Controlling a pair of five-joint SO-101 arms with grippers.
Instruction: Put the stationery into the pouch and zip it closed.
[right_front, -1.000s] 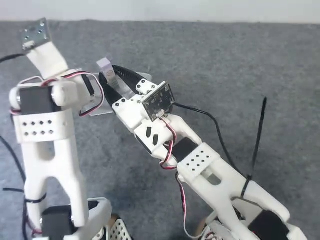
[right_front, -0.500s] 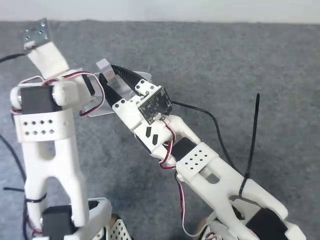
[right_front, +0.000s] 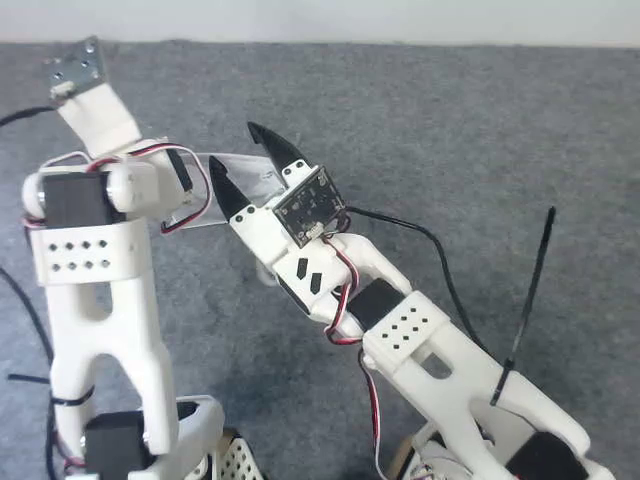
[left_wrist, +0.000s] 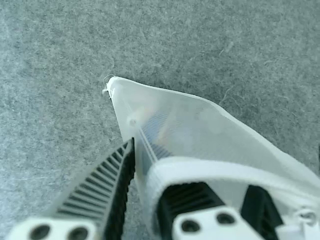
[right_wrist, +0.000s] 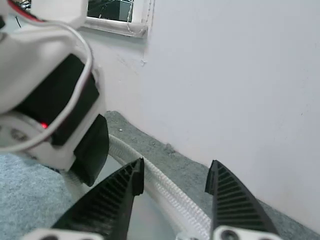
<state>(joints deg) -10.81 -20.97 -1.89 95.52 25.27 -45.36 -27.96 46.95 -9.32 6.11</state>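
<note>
My right gripper (right_front: 255, 172) is spread wide and has hold of nothing. Its two black fingers stand over the pouch (left_wrist: 200, 125), one to either side of the pouch's thick white rim, which runs through the gap between them in the right wrist view; I cannot tell whether either fingertip touches it. My left gripper (left_wrist: 141, 159) is pinched onto the pouch's edge, the ribbed black finger pressed against the outside of the translucent wall and the other finger covered by the material. The pouch's free corner points away from that grip, above the grey mat (right_front: 450, 120), and a zip line runs along the wall from near the corner toward the clamped edge. Through the wall I see a faint shape that I cannot make out. From above, the pouch lies between my two arms, with the spread fingers directly over it.
</note>
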